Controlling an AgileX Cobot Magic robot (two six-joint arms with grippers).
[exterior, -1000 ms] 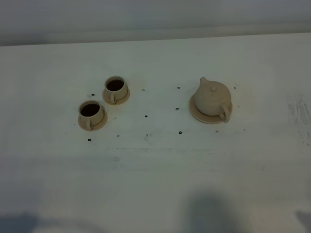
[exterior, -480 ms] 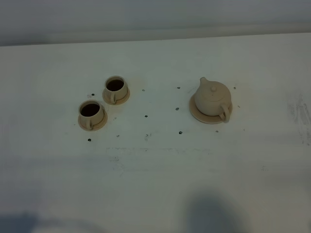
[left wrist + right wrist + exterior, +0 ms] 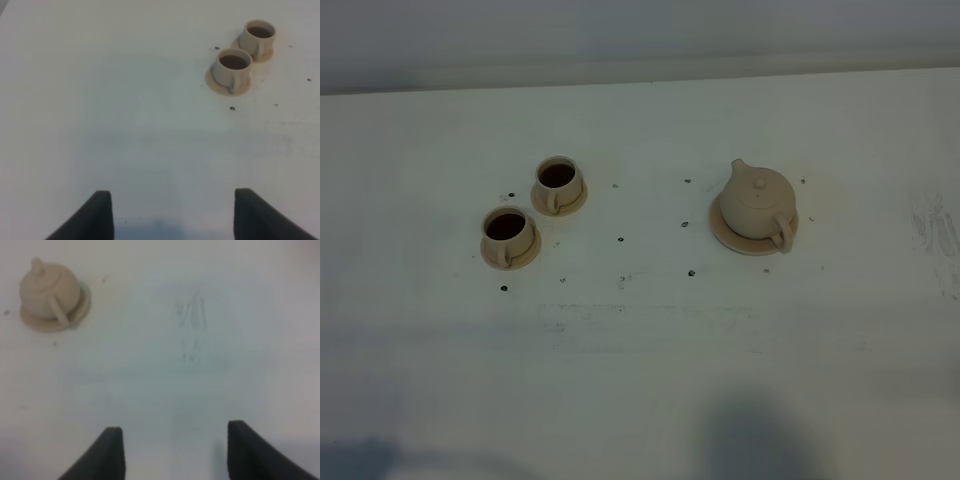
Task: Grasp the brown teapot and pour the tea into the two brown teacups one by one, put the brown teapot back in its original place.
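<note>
The white table (image 3: pixel 640 340) carries everything, dotted with small dark specks (image 3: pixel 691 272) and faint scuff marks. On its right half the brown teapot (image 3: pixel 757 202) stands upright on the round coaster (image 3: pixel 725 232), lid on, spout pointing away, loop handle toward the near edge. Well apart on the left, the two brown teacups sit on their saucers, the farther cup (image 3: pixel 558 183) and the nearer cup (image 3: pixel 507 234), both holding dark tea. Nothing stands between pot and cups. No writing or labels are readable. The left tool (image 3: pixel 170 212) hangs over bare table, fingers apart and empty; the right tool (image 3: pixel 172 450) likewise spread wide, holding nothing. Compared with a second ago, pot and cups have not moved.
</note>
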